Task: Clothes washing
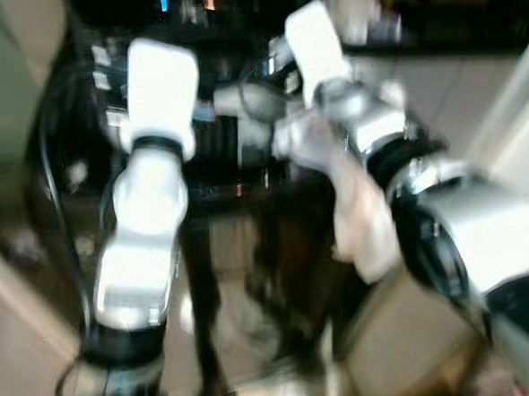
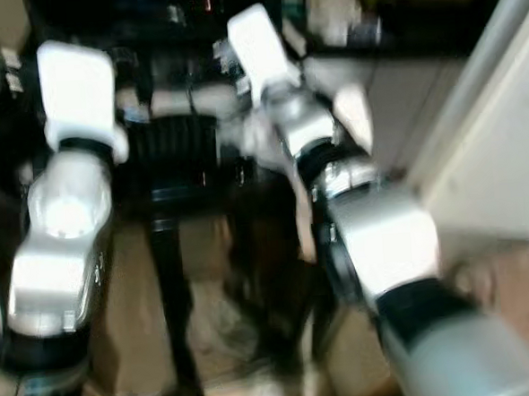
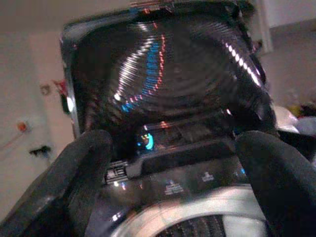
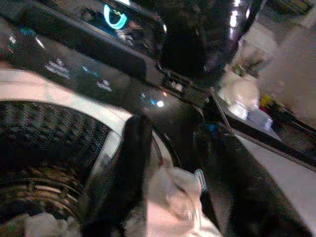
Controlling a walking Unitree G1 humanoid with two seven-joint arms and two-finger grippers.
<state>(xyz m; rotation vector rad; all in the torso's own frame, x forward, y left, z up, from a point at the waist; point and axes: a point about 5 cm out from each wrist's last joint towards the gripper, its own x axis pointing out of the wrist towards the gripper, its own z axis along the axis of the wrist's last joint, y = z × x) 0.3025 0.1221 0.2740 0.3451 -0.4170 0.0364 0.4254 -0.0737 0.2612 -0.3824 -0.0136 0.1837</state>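
Blurred head views, both arms raised over an open washing machine (image 3: 168, 187), left gripper (image 3: 170, 163) fingers spread wide and empty facing the raised lid (image 3: 168, 84), right gripper (image 4: 182, 173) fingers apart and empty above a pale cloth (image 4: 173, 202) at the drum (image 4: 49, 143) rim, cloth hanging below.

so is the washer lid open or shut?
Open. The washer lid stands raised behind the control panel, and the drum is exposed below the right gripper, which is empty.

Both arms raised fwd. Left claw (image 3: 168, 163) fingers spread wide. Right claw (image 4: 173, 197) fingers open above pale cloth (image 4: 175, 207), wrist bent.
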